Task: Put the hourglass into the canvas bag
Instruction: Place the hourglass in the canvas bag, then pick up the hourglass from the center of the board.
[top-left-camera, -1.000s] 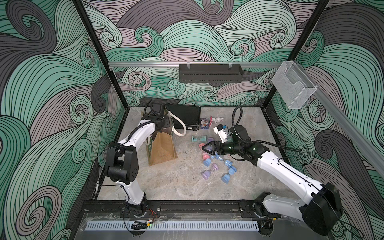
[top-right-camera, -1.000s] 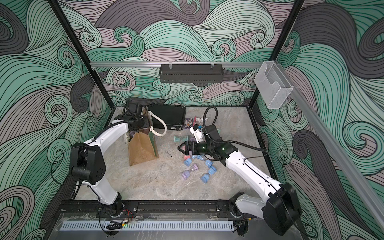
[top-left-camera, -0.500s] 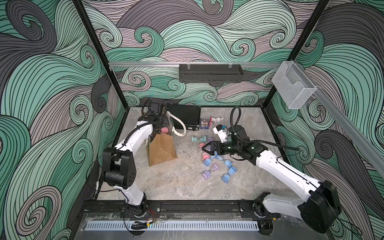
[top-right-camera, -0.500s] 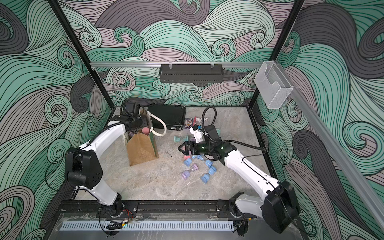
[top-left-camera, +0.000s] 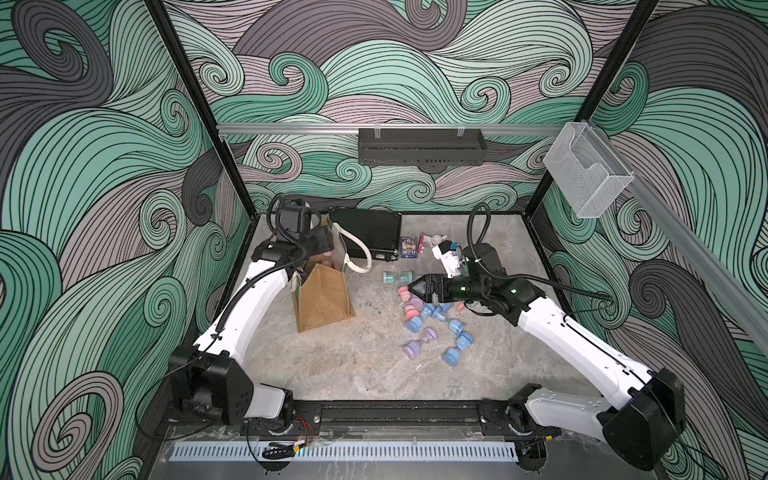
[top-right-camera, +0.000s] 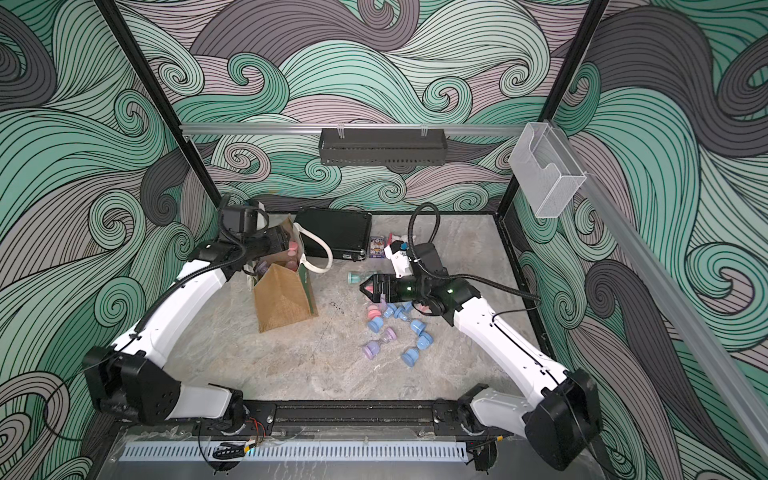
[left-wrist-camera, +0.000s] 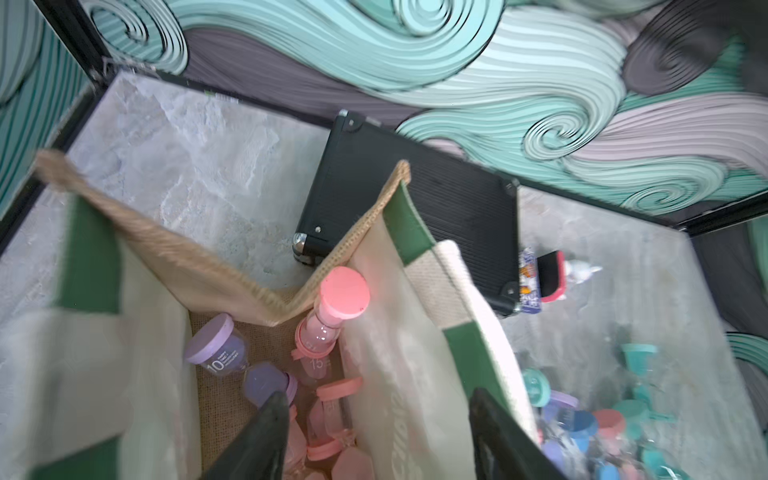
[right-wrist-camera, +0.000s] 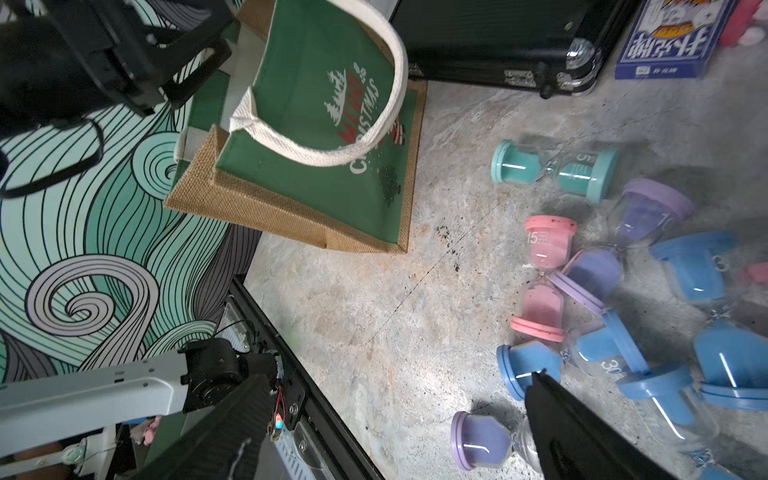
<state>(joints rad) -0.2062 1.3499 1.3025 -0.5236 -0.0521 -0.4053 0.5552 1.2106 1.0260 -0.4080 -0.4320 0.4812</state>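
Currently: L fingers (left-wrist-camera: 257, 436) released, spread above canvas bag (left-wrist-camera: 166, 241) mouth. Pink hourglass (left-wrist-camera: 332, 316) inside bag, leaning in corner w/ others. R fingers (right-wrist-camera: 582, 436) spread, empty, over loose hourglasses (right-wrist-camera: 544, 245) at bag's 3 o'clock on counter (top-left-camera: 365, 365).

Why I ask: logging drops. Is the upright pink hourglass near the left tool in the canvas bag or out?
In: the left wrist view shows the pink hourglass down between the canvas bag's walls.
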